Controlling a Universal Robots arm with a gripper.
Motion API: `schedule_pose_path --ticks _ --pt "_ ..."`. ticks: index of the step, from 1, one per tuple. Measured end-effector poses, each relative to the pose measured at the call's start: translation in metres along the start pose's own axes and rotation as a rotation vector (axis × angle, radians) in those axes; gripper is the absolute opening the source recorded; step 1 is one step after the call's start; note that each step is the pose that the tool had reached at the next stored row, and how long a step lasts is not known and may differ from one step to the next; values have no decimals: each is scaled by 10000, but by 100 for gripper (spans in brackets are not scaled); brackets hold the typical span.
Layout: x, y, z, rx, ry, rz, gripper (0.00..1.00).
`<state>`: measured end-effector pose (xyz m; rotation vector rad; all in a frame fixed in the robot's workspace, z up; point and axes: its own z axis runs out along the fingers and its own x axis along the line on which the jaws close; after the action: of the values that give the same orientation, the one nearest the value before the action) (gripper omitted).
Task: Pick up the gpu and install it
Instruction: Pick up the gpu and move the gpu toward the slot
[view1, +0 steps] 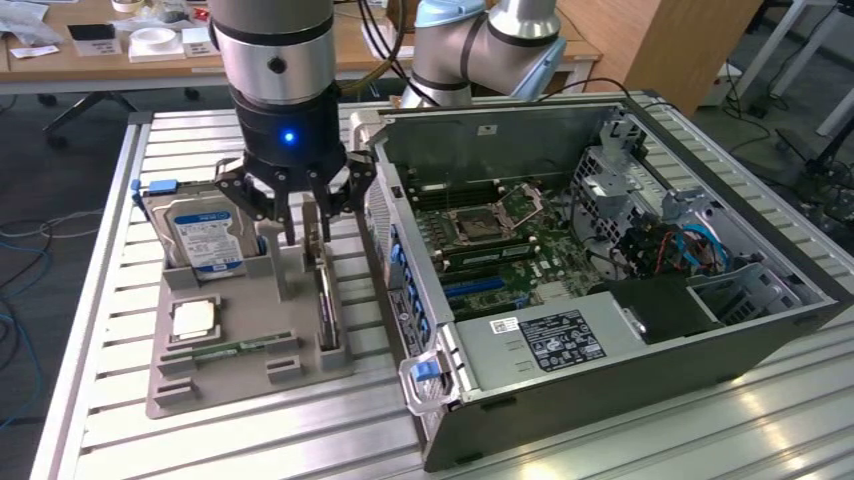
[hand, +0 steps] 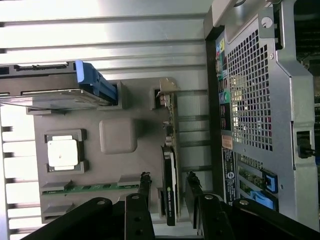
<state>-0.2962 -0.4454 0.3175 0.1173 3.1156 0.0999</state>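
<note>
As we look across the exterior view, we see the arm standing almost straight down from above over the grey parts tray, its wrist vertical and a blue light lit on the gripper's body. We find the gripper lowered over the tray's slot nearest the computer case, and in the wrist view the gripper shows its black fingers spread apart, one on each side of the gpu with a gap left on both sides, so we read the claw as parted and gripping nothing. We see the gpu standing on its long edge in that slot, thin and upright, its black cooler block between the fingers and its metal bracket at the far end of the slot from them. Going through the tray, we note a hard drive with a blue and white label standing on edge at the exterior view's left, a square processor chip lying flat in its own recess, and a narrow green memory stick lying in a groove near the tray's front edge. We see the case lying on its side just beside the tray on the slatted metal table, its side panel off and the motherboard exposed inside.
</note>
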Motion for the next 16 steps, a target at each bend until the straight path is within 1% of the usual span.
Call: schedule_pose_path --ticks 8,16 --pt "3 -9 137 1 1 0 42" --pt "-26 -33 144 18 19 2 42"
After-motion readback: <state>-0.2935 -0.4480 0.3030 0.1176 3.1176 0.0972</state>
